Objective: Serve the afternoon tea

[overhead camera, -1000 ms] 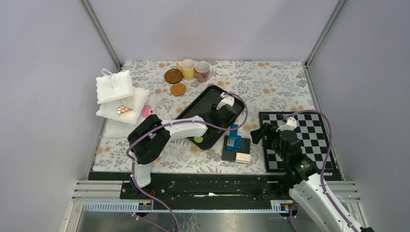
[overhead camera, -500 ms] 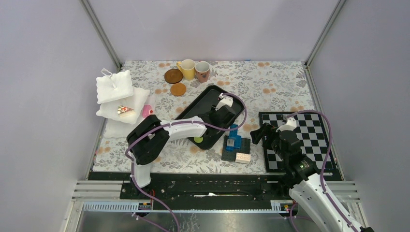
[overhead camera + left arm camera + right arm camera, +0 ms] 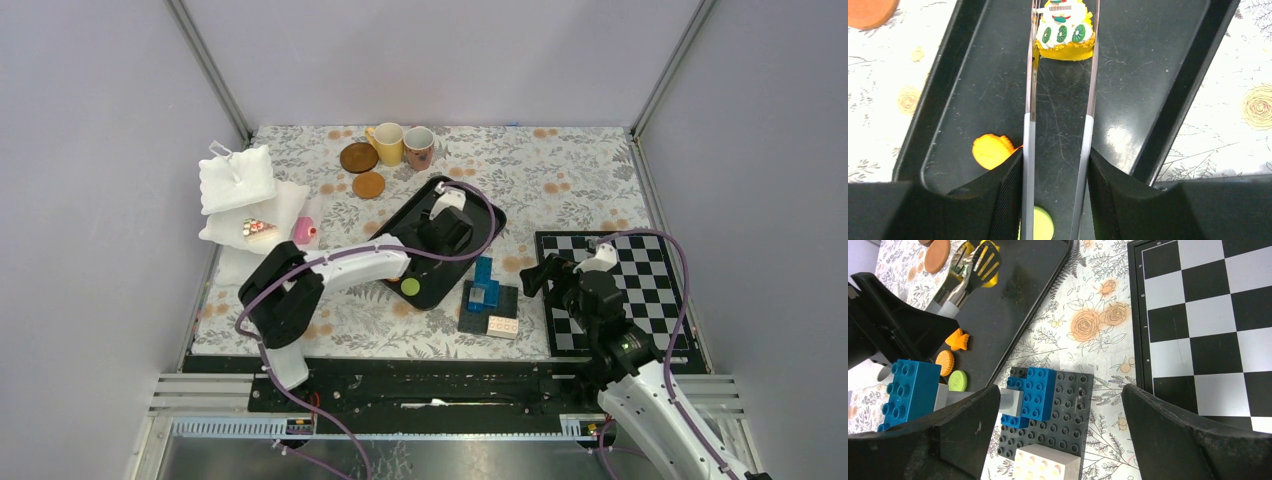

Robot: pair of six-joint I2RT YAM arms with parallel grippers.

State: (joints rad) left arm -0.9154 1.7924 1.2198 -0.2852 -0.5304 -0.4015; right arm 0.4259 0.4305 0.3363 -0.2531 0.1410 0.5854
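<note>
My left gripper is shut on metal tongs, and it also shows in the top view. The tongs' tips hold a small yellow cake topped with kiwi slices over the black tray. An orange cookie and a green cookie lie in the tray's near end. The yellow mug, patterned mug and two brown coasters stand at the back. My right gripper is open and empty above the chessboard's left edge.
A chessboard lies at the right. White napkins at the left carry a cake slice, with a pink cake beside them. The brick stack stands between tray and chessboard.
My left gripper has moved left and a little farther along the tray, carrying the tongs and cake. The right arm has hardly moved.
</note>
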